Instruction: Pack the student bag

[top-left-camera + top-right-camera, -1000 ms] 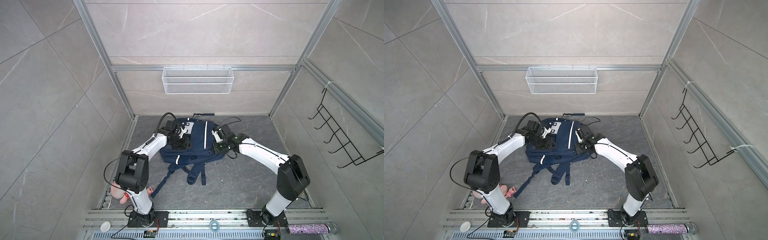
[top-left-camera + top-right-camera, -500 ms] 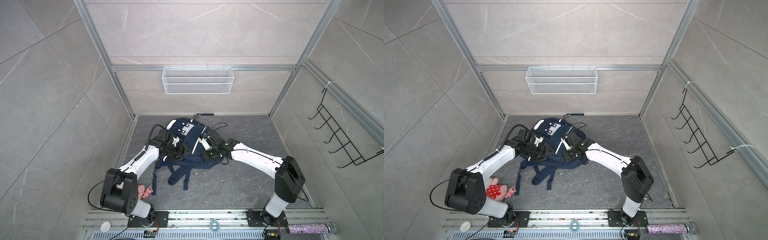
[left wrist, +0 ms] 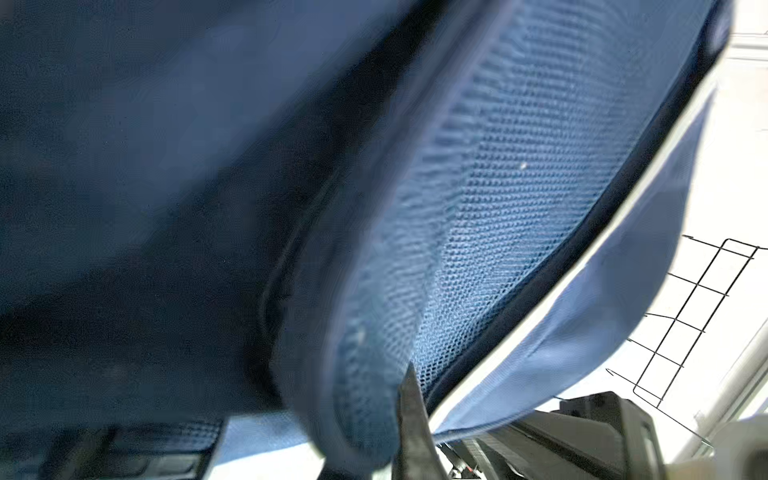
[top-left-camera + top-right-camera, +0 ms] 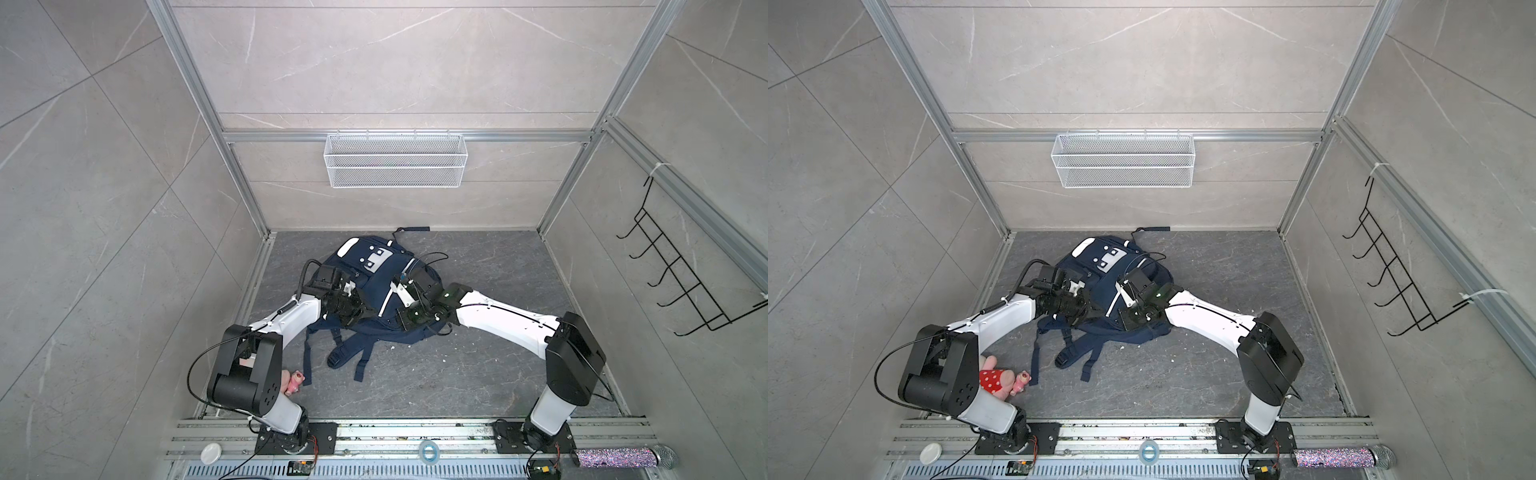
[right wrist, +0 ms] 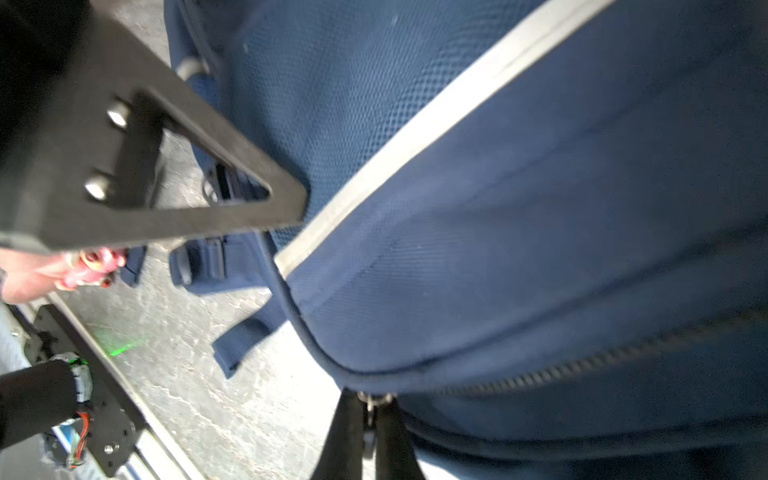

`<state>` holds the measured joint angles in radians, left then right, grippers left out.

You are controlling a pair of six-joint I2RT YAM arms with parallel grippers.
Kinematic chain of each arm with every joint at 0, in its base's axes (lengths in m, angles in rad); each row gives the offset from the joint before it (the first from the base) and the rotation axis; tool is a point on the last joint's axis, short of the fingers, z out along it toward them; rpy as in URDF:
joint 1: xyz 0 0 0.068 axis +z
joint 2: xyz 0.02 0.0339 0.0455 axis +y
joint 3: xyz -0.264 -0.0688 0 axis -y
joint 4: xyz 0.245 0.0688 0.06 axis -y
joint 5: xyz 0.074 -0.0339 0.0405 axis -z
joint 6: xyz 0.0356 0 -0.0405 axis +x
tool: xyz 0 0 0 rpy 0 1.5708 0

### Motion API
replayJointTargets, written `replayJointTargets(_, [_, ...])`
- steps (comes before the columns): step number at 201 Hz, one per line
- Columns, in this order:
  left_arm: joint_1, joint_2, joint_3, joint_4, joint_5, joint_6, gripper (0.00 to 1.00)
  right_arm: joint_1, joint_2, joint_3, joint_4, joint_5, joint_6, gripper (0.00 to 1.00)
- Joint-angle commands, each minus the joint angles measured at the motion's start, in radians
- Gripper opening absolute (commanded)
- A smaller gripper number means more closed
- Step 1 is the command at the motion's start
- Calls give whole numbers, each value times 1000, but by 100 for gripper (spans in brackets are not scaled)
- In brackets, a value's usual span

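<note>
Lying on the grey table point(image 4: 478, 374) in both top views, the student bag point(image 4: 372, 286) point(image 4: 1100, 286) sits between left arm point(image 4: 291, 320) and right arm point(image 4: 498, 320). Left wrist view: left pincer point(image 3: 411, 419) closed, seemingly nipping the bag's blurred mesh point(image 3: 498, 187). Right wrist view: right pincer point(image 5: 368, 434) clamped on its zip pull point(image 5: 374, 401).

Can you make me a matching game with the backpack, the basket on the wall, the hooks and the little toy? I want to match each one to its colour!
Things:
1. student bag
2. wire basket
3. hook rack
4. plush toy

Colours:
A. white
B. pink and red with dots
C. navy blue
D. black

Pairs: 1-C, 2-A, 3-D, 4-B
</note>
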<state>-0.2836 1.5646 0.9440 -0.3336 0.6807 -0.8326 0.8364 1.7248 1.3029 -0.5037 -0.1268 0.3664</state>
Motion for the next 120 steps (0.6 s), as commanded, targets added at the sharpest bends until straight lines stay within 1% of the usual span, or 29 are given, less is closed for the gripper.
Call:
replayJointTargets(1, [16,28,75,-14,-40,132,0,20,-128,-59,14,25,54,0])
replayJointTargets(27, [9,53,216,-200,-131,383,0,18,-237,-160,-27,72,96,0])
replayJointTargets(47, [-2,76,298,-282,-184,538,0,20,-330,-237,-58,107,136,0])
replayJointTargets(67, [-22,120,365,-361,-245,676,0,27,-377,-270,-114,152,156,0])
replayJointTargets(79, [-26,143,387,-400,-276,721,0,27,-396,-279,-134,193,164,0])
replayJointTargets(92, [-25,142,375,-396,-294,727,0,9,-407,-285,-151,243,163,0])
replayJointTargets(120, [-7,145,351,-378,-287,720,0,-76,-403,-300,-171,248,149,0])
